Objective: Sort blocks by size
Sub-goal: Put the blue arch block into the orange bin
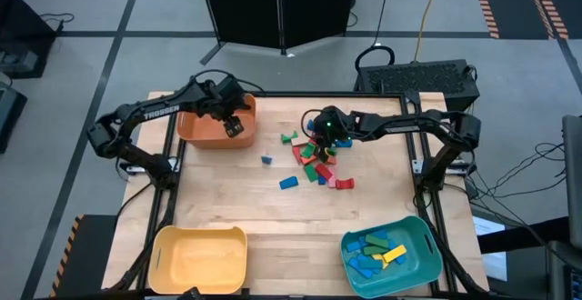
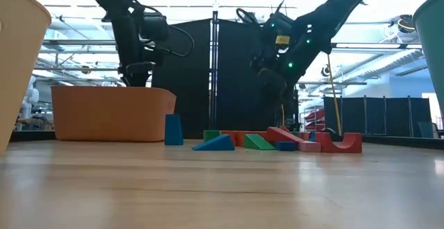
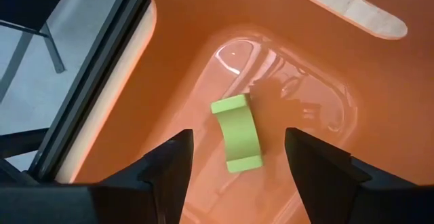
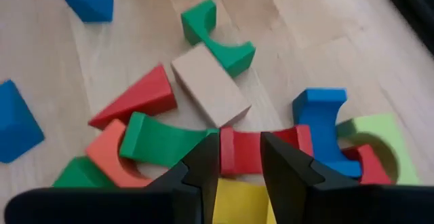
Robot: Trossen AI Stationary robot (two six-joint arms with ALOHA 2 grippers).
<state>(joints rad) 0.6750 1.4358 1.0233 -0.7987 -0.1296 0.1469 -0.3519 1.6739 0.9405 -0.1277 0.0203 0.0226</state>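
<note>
from above, the left gripper (image 1: 235, 121) hung over the orange bin (image 1: 195, 132), but the bin's contents were hidden by the arm. only the left wrist view looked inside: a light green arch block (image 3: 237, 132) lay on the bin's floor, free between the spread fingers (image 3: 169, 163), jaws released and touching nothing.

the right gripper (image 1: 325, 136) sat over the pile of blocks (image 1: 316, 159), which lay on the table (image 1: 236, 205) beside the orange bin. the right wrist view showed its fingers (image 4: 207, 163) close together over a red block (image 4: 239, 149); whether they were pinching it could not be told. the low view showed a blue block (image 2: 173, 130) standing upright just beside the bin. the high view showed the teal bin (image 1: 423, 255) holding blue, green and yellow blocks, and the yellow bin (image 1: 200, 259).
</note>
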